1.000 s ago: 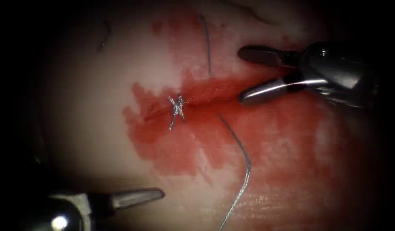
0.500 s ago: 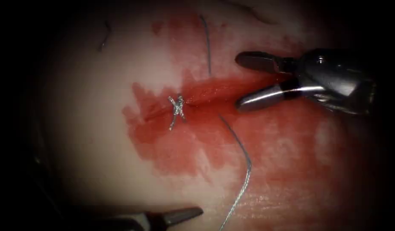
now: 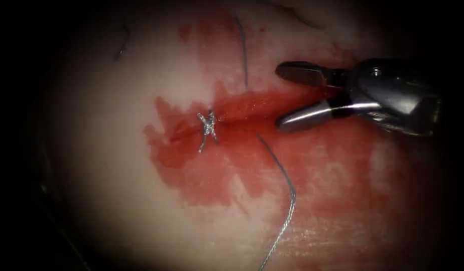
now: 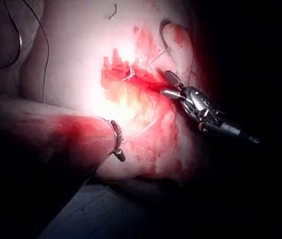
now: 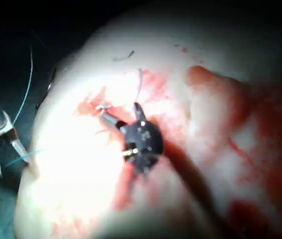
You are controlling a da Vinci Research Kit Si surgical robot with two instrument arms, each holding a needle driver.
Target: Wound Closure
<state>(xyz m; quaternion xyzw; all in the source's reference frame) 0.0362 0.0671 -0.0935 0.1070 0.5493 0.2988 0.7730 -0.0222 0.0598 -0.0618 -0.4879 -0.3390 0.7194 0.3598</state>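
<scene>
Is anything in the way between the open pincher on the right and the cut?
Nothing visible is. The right tool, jaws open and holding nothing, hangs at the cut's right end, over bare tissue with red fluid. The knot sits farther left.

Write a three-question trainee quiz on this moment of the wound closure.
1. True or false: the right arm's silver needle driver holds the grey braided thread.
2. The tied silvery knot sits A) on the left part of the red cut, B) between the right tool's tips, C) off the pale pork tissue?
3. What does the left arm's metal tool hold, and where is the curved steel needle?
Key: 1 false: its jaws are open and empty. 2 A. 3 Nothing, jaws open; the needle lies loose on the tissue, apart from both tools.
</scene>
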